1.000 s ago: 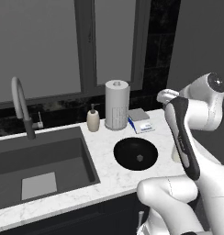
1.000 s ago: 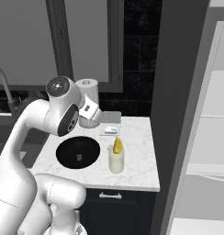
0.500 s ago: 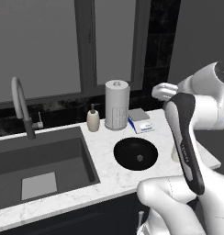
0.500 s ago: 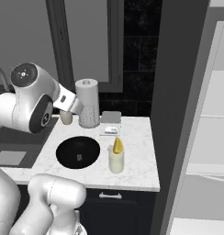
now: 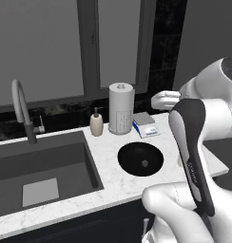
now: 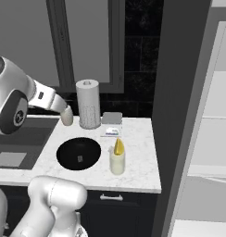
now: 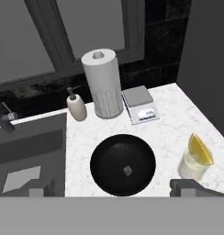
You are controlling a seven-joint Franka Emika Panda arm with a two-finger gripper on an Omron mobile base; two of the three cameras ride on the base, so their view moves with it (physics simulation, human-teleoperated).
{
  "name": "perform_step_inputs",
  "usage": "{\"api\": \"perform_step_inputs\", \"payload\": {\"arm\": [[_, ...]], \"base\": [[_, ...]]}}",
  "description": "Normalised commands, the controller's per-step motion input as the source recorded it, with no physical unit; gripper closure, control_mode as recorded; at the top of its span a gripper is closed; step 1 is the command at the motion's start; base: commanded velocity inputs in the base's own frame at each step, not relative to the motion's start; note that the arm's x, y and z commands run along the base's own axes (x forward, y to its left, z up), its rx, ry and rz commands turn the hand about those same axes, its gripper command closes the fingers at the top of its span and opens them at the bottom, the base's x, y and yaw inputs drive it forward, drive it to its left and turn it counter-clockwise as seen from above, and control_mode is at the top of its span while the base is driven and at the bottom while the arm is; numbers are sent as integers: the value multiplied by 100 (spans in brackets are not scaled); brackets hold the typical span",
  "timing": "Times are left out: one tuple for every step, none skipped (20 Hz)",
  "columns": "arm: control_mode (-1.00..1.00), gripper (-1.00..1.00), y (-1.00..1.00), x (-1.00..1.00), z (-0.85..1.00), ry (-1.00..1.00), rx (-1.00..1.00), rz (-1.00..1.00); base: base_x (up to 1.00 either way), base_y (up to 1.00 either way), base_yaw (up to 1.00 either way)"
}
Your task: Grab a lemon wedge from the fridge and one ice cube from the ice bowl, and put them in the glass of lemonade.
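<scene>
White marble counter point(image 7: 169, 124) under window point(image 7: 86, 27)

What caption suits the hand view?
Lemon wedge sits in the lemonade glass; one ice cube waits in the black bowl.

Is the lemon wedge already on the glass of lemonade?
Yes, the lemon wedge sits on the rim of the glass of lemonade.

It was a kitchen: a marble counter point(image 5: 111, 178) with a sink point(image 5: 42, 166), faucet point(image 5: 22, 110), soap bottle point(image 5: 96, 124), and fridge point(image 6: 205, 139).
</scene>
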Motion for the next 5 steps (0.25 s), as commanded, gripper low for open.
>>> {"api": "perform_step_inputs", "payload": {"arm": [[-100,-100,31,-21,0,0,-6,9],[-100,-100,32,-21,0,0,-7,9],[-100,-100,30,-21,0,0,-7,9],[-100,-100,32,-23,0,0,-8,9],[-100,-100,31,-23,0,0,-8,9]], "base": [[0,0,0],[0,0,0],[0,0,0],[0,0,0],[0,0,0]]}}
